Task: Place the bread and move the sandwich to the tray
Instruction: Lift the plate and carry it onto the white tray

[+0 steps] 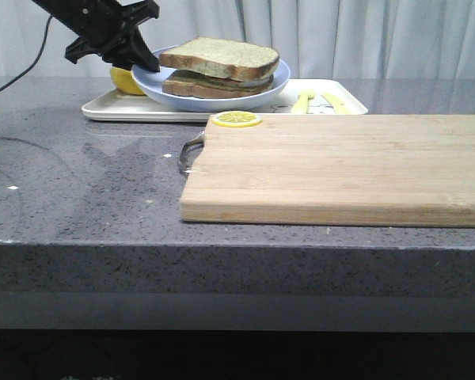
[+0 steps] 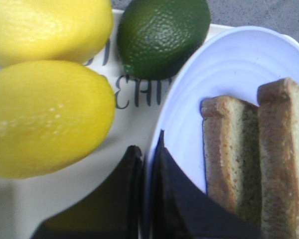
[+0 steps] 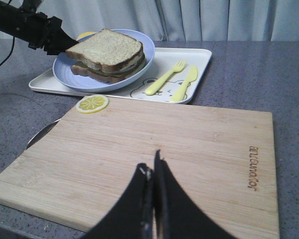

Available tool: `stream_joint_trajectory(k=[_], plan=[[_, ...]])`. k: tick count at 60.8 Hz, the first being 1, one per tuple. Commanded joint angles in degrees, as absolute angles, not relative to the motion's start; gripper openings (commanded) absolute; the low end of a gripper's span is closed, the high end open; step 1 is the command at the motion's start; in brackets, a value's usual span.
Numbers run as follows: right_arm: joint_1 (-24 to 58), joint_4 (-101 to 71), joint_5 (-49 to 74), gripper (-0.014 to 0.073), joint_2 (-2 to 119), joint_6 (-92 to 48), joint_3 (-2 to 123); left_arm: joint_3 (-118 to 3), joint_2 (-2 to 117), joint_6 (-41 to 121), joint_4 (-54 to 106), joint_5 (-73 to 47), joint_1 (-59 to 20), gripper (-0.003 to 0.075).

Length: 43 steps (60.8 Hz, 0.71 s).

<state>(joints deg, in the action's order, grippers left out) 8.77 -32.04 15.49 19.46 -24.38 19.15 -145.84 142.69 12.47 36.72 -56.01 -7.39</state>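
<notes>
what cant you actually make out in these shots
- Sandwich filling: hidden by the top slice, front and right wrist views.
- Tray drawing: mostly covered by the plate.
- Left gripper arm: cut off by the front view's edge.
- Tray lettering: lemons cover part, left wrist view.

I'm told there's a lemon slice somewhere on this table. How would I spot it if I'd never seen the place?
Start at the big wooden cutting board nearest you. Look to its far left corner, just in front of the white tray. The lemon slice lies flat there: a thin yellow disc with segment lines, unlike the whole round lemons on the tray.
</notes>
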Motion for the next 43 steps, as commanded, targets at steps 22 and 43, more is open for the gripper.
stream_joint_trajectory(k=[22,43], plan=[[8.88,-32.55,11.23,-0.0069,19.84,-24.64,20.67,-148.18,141.29,12.07,38.95,-50.70,-8.74,-0.0019],[8.88,-32.55,11.18,-0.0069,19.84,-24.64,20.67,-148.18,142.48,12.21,38.85,-50.49,-8.80,0.0237]])
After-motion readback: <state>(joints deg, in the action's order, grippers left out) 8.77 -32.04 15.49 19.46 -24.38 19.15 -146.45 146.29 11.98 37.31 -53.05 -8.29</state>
